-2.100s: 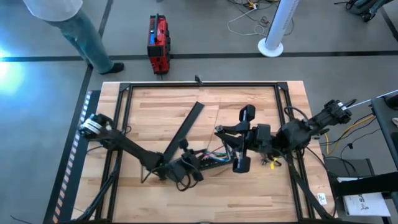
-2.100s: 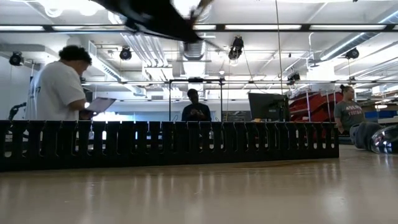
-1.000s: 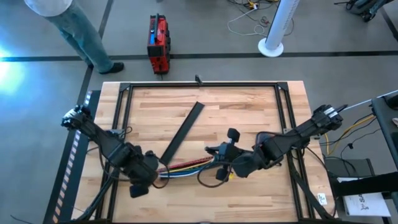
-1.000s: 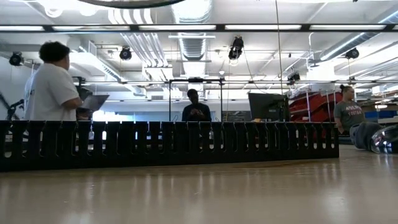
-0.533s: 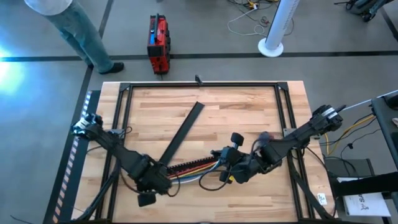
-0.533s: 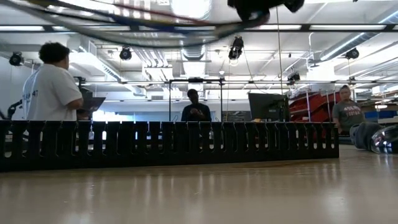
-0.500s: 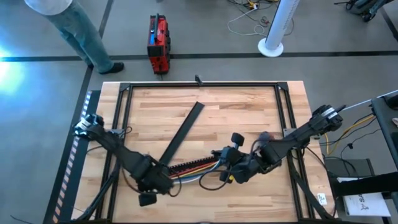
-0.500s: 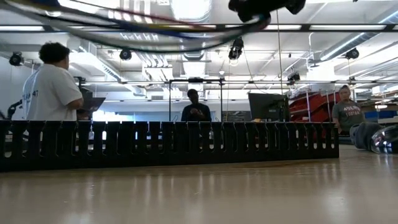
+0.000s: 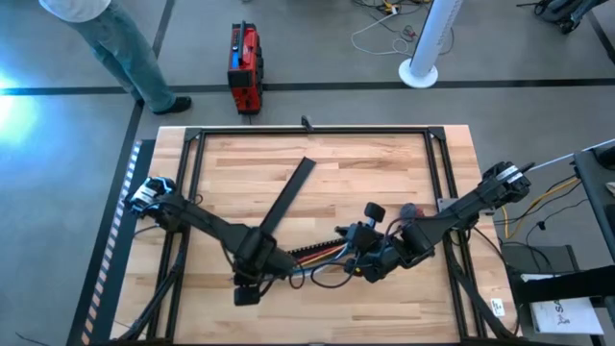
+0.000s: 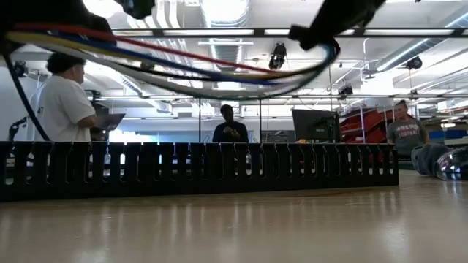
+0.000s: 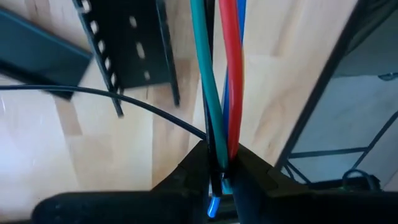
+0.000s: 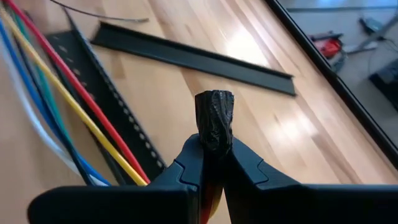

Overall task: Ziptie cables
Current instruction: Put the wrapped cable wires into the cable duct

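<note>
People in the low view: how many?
3: one person at the left, another at the centre, a third far right; the black bar may hide more.

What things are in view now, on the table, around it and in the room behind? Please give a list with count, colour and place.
cables: one bundle, red, yellow, blue, green and white, hanging above the table between both tools
flat bar: one, black, lying diagonally at the table's middle
slotted bar: one, black, standing across the low view
table: one, light wood, black frame around it
red case: one, on the floor beyond the table
white column: one, on the floor
people: three, in the room behind
left tool: shut on the cables' one end
right tool: shut on the cables' black taped end
</note>
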Robot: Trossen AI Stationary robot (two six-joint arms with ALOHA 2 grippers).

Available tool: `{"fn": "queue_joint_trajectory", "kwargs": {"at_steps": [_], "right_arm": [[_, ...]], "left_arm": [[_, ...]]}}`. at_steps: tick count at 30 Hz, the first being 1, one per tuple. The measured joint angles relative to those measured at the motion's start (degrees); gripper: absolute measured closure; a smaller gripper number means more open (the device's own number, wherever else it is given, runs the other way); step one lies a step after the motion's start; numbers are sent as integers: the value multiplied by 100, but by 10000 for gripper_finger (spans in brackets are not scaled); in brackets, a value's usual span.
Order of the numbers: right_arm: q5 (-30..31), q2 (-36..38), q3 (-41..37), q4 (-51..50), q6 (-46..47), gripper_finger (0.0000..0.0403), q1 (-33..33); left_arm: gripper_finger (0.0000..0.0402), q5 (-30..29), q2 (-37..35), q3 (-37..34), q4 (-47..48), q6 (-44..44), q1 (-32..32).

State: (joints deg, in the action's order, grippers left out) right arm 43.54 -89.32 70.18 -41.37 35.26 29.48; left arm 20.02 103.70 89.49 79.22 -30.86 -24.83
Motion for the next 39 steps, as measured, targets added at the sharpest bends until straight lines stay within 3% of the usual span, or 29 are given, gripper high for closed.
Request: {"fn": "queue_joint_trajectory", "kwargs": {"at_steps": [5, 10, 18, 24, 33, 39], "right_arm": [[68, 0, -455, 50, 373, 382, 2], [150, 0, -843, 325, 676, 382, -24], [325, 2, -974, 707, 306, 382, -61], [508, 2, -1159, 698, 425, 382, -66], [666, -2, -1260, 744, 440, 382, -61], [786, 266, -1133, 763, 122, 382, 6]], "left_arm": [[374, 15, 2, -493, -524, 10, 137], [372, 500, 4, -1085, -758, -334, 224], [369, 545, -2, -1515, -1306, -373, 266], [367, -87, -2, -1584, -1408, -320, 318], [366, -334, 25, -1582, -1453, -311, 372], [366, -303, -42, -1321, -1002, -302, 377]]}}
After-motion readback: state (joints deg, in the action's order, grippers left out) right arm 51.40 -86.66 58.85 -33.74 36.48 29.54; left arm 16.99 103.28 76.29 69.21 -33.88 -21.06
